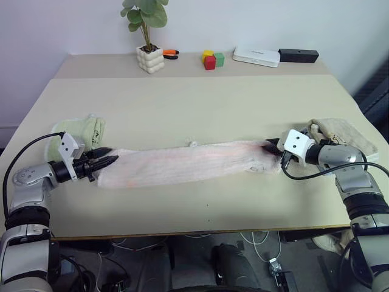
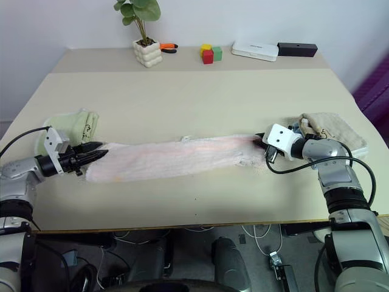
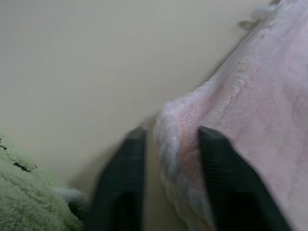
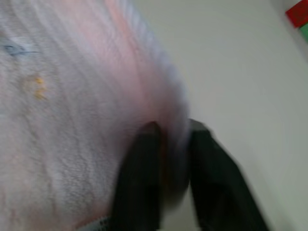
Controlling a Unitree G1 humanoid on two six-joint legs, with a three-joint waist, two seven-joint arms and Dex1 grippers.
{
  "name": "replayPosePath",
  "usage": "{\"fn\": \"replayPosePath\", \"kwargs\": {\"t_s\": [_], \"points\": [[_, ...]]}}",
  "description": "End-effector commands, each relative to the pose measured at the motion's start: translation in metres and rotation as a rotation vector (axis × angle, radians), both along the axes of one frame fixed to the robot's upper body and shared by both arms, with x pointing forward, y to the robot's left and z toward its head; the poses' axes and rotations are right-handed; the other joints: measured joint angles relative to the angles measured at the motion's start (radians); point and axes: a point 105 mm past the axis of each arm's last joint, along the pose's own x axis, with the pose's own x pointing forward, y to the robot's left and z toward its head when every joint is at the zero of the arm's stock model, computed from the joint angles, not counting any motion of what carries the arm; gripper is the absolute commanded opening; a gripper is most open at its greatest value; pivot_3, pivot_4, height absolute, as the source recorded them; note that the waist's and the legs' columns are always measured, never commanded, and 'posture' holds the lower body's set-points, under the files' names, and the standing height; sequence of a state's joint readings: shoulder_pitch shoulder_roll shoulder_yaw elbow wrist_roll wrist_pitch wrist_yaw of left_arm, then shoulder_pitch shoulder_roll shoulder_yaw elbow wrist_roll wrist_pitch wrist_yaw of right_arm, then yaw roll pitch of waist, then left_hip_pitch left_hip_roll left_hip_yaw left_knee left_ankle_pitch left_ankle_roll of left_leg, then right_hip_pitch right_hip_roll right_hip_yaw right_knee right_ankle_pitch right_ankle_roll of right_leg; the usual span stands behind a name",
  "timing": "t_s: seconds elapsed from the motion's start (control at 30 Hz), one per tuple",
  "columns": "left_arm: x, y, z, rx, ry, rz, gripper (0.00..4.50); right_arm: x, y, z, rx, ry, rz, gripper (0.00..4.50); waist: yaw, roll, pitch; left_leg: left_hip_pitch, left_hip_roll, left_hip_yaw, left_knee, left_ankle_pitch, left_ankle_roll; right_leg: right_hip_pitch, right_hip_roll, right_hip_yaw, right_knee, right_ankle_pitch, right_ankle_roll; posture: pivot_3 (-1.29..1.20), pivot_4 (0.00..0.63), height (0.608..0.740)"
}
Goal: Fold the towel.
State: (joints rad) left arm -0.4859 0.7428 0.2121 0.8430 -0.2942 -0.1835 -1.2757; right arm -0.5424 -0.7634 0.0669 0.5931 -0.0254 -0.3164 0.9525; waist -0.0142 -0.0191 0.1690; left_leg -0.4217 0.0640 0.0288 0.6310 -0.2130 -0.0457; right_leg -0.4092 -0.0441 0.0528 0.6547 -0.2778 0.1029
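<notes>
While the left claw gapes at one end, the towel lies long, pink, fluffy.

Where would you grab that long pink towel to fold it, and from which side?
By its two short ends, I'd say. The towel lies stretched in a narrow strip across the table, so each end offers a thin edge. The left gripper comes in level from the left end, the right gripper from the right.
</notes>
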Motion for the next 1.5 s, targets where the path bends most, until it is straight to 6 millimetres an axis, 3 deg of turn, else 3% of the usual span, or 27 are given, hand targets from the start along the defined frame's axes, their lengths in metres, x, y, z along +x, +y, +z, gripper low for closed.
{"fn": "replayPosePath", "kwargs": {"t_s": [0.03,0.07,0.13,0.33,0.53,0.67,0.77,0.9,1.03,1.23,1.5], "points": [[0.002,-0.002,0.016,0.001,-0.055,-0.024,3.91,0.006,0.001,0.019,-0.005,-0.096,-0.012,2.95,0.0,0.0,0.0,0.0,0.0,0.0,0.0,0.0,0.0,0.0,0.0,0.0,0.0,0.0,0.0,0.0,0.15,0.74],[0.002,-0.003,0.019,-0.005,-0.063,-0.034,4.41,0.006,0.001,0.02,-0.011,-0.103,-0.014,3.43,0.001,0.0,0.0,0.0,0.0,0.0,0.0,0.0,0.0,0.0,0.0,0.0,0.0,0.0,0.0,0.0,0.15,0.74],[0.0,-0.007,0.027,-0.021,-0.078,-0.063,4.5,0.006,0.0,0.021,-0.021,-0.11,-0.015,4.34,0.001,0.0,0.0,0.0,0.0,0.0,0.0,0.0,0.0,0.0,0.0,0.0,0.0,0.0,0.0,0.0,0.15,0.74],[-0.005,-0.022,0.047,-0.112,-0.098,-0.126,4.5,0.006,0.003,0.034,0.122,-0.074,-0.026,4.34,-0.001,0.0,0.0,0.0,0.0,0.0,0.0,0.0,0.0,0.0,0.0,0.0,0.0,0.0,0.0,0.0,0.15,0.74],[-0.018,-0.045,0.061,-0.243,-0.074,-0.212,4.5,0.001,0.018,0.065,0.367,-0.067,0.024,4.34,-0.002,0.0,0.0,0.0,0.0,-0.001,0.0,0.0,0.0,0.0,0.0,0.0,0.001,0.0,0.0,0.0,0.15,0.74],[-0.025,-0.046,0.081,-0.274,-0.099,-0.234,4.5,-0.003,0.011,0.074,0.373,-0.106,0.014,4.34,0.001,0.0,0.0,0.0,0.0,-0.001,0.0,0.0,0.0,0.0,0.0,0.0,0.001,0.0,0.0,0.0,0.15,0.74],[-0.035,-0.049,0.084,-0.225,-0.115,-0.274,4.5,-0.01,0.008,0.077,0.345,-0.113,0.03,4.34,0.001,0.0,0.0,0.0,0.0,-0.001,0.0,0.0,0.0,0.0,0.0,0.0,0.001,0.0,0.0,0.0,0.15,0.74],[-0.059,-0.051,0.071,-0.05,-0.089,-0.35,4.5,-0.052,0.007,0.051,0.14,-0.008,0.15,4.34,0.004,0.0,0.0,0.0,0.0,-0.001,-0.001,0.0,0.0,0.0,0.0,0.0,0.0,-0.001,0.0,0.0,0.15,0.74],[-0.072,-0.049,0.048,0.102,-0.045,-0.383,4.5,-0.075,0.001,0.026,0.016,0.078,0.181,4.34,0.0,0.0,0.0,0.001,0.0,-0.001,-0.001,-0.001,0.001,0.0,0.0,0.0,0.0,-0.003,-0.003,0.0,0.15,0.74],[-0.067,-0.049,0.013,0.318,-0.031,-0.388,4.5,-0.065,0.006,0.015,0.004,0.043,0.136,4.34,0.0,0.0,0.0,0.003,0.0,0.001,0.0,0.0,0.001,0.002,-0.001,0.001,-0.001,-0.003,-0.005,0.0,0.15,0.74],[-0.064,-0.042,-0.004,0.416,-0.027,-0.369,4.5,-0.057,0.0,-0.004,-0.119,0.032,0.127,4.34,0.002,0.0,0.0,0.001,0.0,0.001,0.0,0.0,0.001,0.001,-0.001,0.001,-0.003,-0.003,-0.005,0.0,0.15,0.74]]}}
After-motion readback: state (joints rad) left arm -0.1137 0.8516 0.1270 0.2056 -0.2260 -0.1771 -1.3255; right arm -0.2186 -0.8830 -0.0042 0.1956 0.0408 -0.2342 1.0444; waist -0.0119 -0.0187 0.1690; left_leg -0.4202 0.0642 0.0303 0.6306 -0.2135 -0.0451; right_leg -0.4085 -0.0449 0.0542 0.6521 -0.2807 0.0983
